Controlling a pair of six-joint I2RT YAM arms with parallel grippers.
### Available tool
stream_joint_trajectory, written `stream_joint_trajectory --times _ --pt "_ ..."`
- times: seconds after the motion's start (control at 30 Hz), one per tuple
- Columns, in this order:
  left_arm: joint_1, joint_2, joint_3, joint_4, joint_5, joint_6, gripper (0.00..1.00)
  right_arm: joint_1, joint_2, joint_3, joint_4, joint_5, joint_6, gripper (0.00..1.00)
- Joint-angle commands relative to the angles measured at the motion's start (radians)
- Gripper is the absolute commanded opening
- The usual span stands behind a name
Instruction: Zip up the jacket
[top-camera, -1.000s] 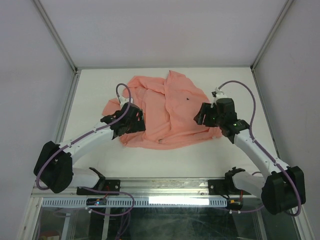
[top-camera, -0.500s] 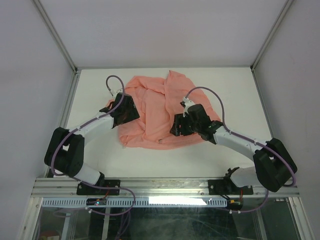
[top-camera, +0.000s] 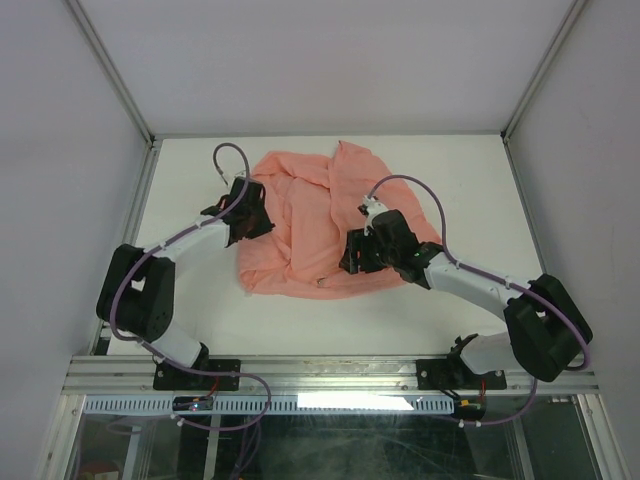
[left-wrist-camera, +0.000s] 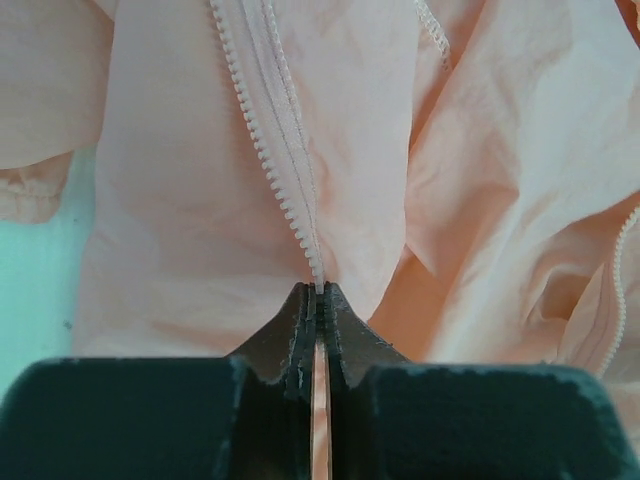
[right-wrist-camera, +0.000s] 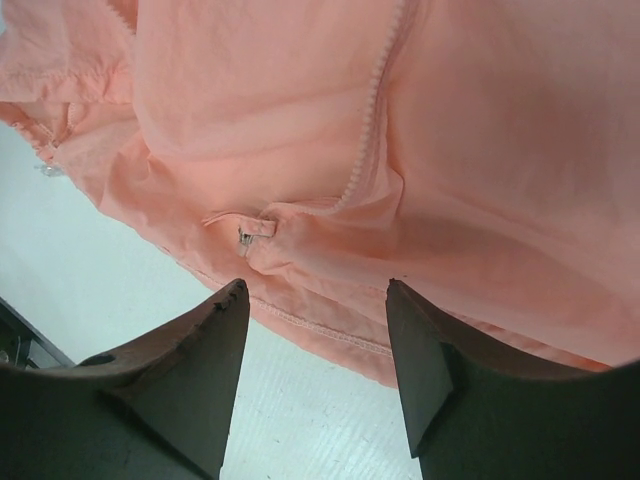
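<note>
The salmon-pink jacket (top-camera: 320, 215) lies crumpled in the middle of the white table. My left gripper (top-camera: 246, 218) is at its left side, shut on the jacket's zipper edge. In the left wrist view the white zipper teeth (left-wrist-camera: 272, 135) run down into the closed left gripper (left-wrist-camera: 318, 290), with pink fabric (left-wrist-camera: 180, 200) all around. My right gripper (top-camera: 354, 256) hangs over the jacket's near hem. The right gripper (right-wrist-camera: 318, 290) is open with nothing in it. A small metal zipper piece (right-wrist-camera: 245, 237) on the jacket (right-wrist-camera: 480, 150) lies just beyond its left finger (right-wrist-camera: 215, 330).
White table (top-camera: 450, 160) shows around the jacket, with bare surface below the hem (right-wrist-camera: 300, 400). Metal frame posts (top-camera: 150, 140) and grey walls close in the back and sides. The arm bases sit on the near rail (top-camera: 320, 372).
The left gripper has closed on the zipper edge after shifting slightly toward the far left. The right arm swung left over the jacket a second ago and has barely moved since.
</note>
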Motion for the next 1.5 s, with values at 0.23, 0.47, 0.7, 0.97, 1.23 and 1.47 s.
stream_joint_trajectory --times 0.23,0.47,0.7,0.97,1.23,1.47 --pt "-0.109 -0.290 0.138 -0.336 -0.062 0.144 0.00 0.009 -0.041 0.034 -0.009 0.069 -0.008 0.60" --pt "-0.416 -0.239 0.206 -0.403 -0.042 0.086 0.05 0.009 -0.079 0.012 -0.008 0.111 0.006 0.60" --pt "-0.599 -0.071 0.199 -0.271 0.072 0.055 0.14 0.007 -0.133 -0.034 -0.005 0.154 0.012 0.60" --pt "-0.582 -0.203 0.177 -0.243 0.012 0.064 0.59 0.008 -0.143 -0.050 -0.005 0.132 0.011 0.60" --pt "-0.305 -0.216 0.234 -0.213 0.024 0.117 0.69 0.023 -0.112 -0.044 0.091 0.005 0.018 0.59" --pt "-0.155 0.025 0.465 -0.196 0.022 0.177 0.63 0.082 -0.023 -0.043 0.157 -0.031 0.037 0.54"
